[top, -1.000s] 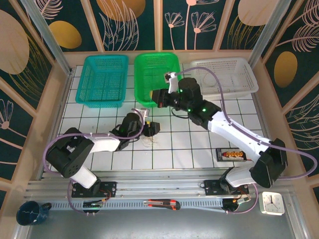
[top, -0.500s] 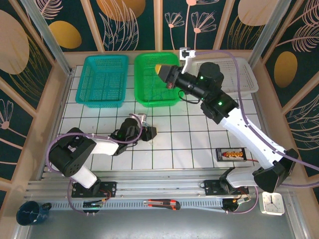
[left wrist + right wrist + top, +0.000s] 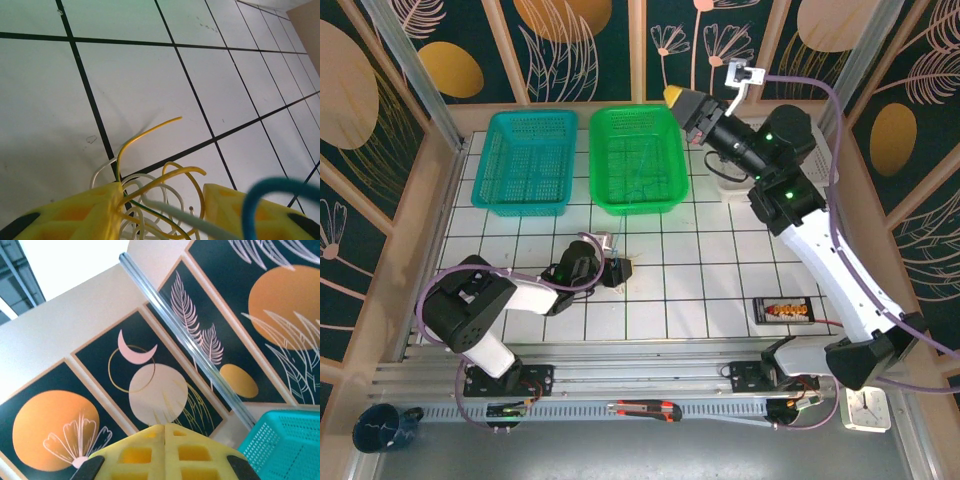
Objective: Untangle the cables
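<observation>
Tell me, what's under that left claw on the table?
Thin yellow and white cables curl in loops on the tiled table between the left gripper's fingers. Those fingers cover part of the tangle.

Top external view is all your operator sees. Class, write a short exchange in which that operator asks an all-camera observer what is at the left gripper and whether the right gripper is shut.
Operator: What is at the left gripper?
Observer: In the left wrist view, yellow and white cables loop loosely between its parted yellow fingers.
Operator: Is the right gripper shut?
Observer: Yes; in the right wrist view its yellow fingers press flush together.
</observation>
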`<state>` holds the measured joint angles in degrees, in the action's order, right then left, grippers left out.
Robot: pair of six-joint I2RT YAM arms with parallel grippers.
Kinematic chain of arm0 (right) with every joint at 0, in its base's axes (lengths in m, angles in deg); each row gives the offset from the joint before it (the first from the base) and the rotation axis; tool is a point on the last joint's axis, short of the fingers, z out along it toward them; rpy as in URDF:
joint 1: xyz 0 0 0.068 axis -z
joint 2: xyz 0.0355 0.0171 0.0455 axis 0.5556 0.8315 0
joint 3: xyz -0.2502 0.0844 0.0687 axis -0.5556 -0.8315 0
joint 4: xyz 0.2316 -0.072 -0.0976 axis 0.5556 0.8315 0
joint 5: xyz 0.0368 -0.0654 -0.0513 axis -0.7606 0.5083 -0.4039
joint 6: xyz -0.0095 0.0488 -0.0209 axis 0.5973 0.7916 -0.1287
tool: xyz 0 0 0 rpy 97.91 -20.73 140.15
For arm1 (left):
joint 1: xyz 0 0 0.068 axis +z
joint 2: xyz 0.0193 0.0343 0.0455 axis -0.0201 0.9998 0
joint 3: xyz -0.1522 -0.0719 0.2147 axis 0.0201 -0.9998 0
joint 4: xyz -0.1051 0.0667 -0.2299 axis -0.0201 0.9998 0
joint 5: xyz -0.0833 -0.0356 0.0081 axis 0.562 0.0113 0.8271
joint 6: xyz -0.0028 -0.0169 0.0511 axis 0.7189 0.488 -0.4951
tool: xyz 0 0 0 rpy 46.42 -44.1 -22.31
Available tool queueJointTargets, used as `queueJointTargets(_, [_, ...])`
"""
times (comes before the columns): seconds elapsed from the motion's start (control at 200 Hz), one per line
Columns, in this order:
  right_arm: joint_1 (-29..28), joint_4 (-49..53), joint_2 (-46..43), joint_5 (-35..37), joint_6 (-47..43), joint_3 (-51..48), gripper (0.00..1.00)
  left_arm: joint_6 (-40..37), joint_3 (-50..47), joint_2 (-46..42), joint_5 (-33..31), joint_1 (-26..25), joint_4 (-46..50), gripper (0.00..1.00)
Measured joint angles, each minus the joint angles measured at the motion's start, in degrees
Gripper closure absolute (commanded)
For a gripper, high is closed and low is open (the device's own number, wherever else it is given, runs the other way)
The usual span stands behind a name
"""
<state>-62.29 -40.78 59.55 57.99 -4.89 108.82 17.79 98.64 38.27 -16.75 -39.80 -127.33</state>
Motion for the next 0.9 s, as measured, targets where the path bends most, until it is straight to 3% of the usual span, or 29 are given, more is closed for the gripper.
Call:
queueJointTargets(0.325, [7.0,-3.7,0.0,-1.7,4.4,2.8,1.0,0.6,0.0,0.6,0.0,0.0,-0.7,0.46])
queueJointTargets(0.656, [10.7,-7.5,1.3,-3.2,7.6,5.9,1.0,0.6,0.0,0.8,0.1,0.0,-0.9,0.46])
queueJointTargets(0.901, [10.0,-12.7,1.7,-6.6,11.1,2.8,1.0,1.2,-0.9,0.5,1.1,0.0,-1.4,0.21])
